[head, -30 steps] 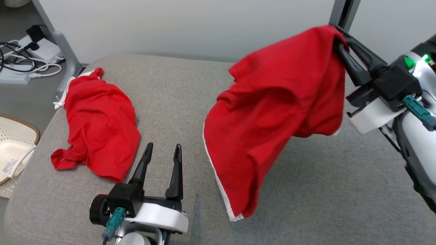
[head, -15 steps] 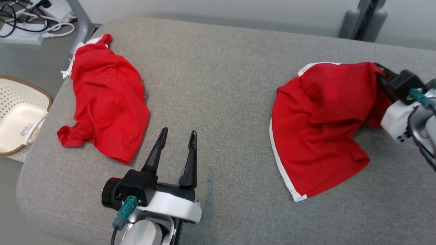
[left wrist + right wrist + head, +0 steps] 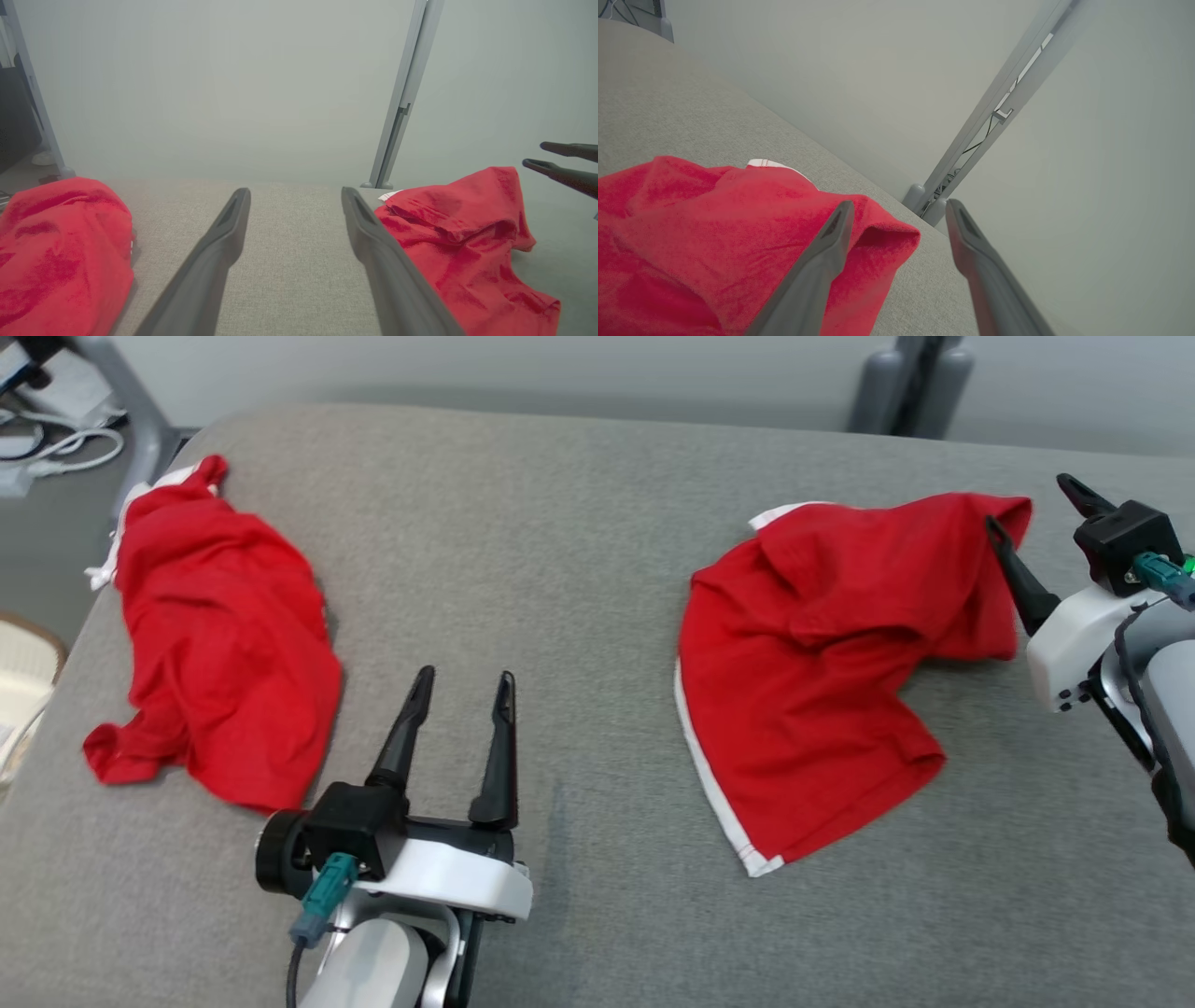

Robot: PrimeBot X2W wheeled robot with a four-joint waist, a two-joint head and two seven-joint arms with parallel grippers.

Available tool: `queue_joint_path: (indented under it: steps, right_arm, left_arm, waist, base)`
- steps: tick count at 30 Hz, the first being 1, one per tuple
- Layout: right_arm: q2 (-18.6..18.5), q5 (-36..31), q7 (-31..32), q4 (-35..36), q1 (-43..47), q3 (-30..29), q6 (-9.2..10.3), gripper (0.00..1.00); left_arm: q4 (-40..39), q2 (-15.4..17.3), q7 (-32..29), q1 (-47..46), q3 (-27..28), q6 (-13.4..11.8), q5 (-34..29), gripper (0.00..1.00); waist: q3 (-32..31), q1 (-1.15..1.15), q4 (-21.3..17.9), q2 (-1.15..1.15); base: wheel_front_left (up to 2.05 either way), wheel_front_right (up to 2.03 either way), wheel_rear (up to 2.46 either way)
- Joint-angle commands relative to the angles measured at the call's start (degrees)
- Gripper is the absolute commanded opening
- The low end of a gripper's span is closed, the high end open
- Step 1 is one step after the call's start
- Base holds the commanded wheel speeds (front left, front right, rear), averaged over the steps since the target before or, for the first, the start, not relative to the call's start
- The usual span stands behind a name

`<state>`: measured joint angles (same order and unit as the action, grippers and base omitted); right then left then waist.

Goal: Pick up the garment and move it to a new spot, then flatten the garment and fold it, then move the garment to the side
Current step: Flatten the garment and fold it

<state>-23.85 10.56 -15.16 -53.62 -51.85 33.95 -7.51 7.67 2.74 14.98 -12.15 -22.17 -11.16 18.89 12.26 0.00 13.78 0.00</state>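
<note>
Grey cushion (image 3: 597,523), crumpled red garment (image 3: 822,663), left tool (image 3: 467,674), right tool (image 3: 1028,502) both spread, empty, pale basket (image 3: 28,672) beside.

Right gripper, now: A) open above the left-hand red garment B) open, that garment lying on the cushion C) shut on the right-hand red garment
B: the right gripper has its fingers spread apart, and the right-hand red garment lies crumpled on the grey cushion.
</note>
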Motion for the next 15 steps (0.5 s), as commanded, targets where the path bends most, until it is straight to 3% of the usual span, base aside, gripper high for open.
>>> queue_joint_path:
  steps: [1, 15]
  right_arm:
    - [0.09, 1.11, -0.1, 1.7, 1.54, -1.55, 0.04, 1.0]
    - [5.59, 4.59, -0.09, 26.22, 20.68, -16.93, 0.04, 1.0]
  left_arm:
    - [0.1, 0.24, 0.21, -0.04, 1.05, 0.26, -0.7, 1.0]
    - [-0.69, 0.26, 0.21, 2.7, 7.8, 1.49, -2.85, 1.0]
  waist:
    - [-2.39, 0.0, -3.01, 0.0]
    - [-7.41, 0.0, -11.7, 0.0]
  base:
    - [0.0, 0.0, 0.0]
    - [0.0, 0.0, 0.0]
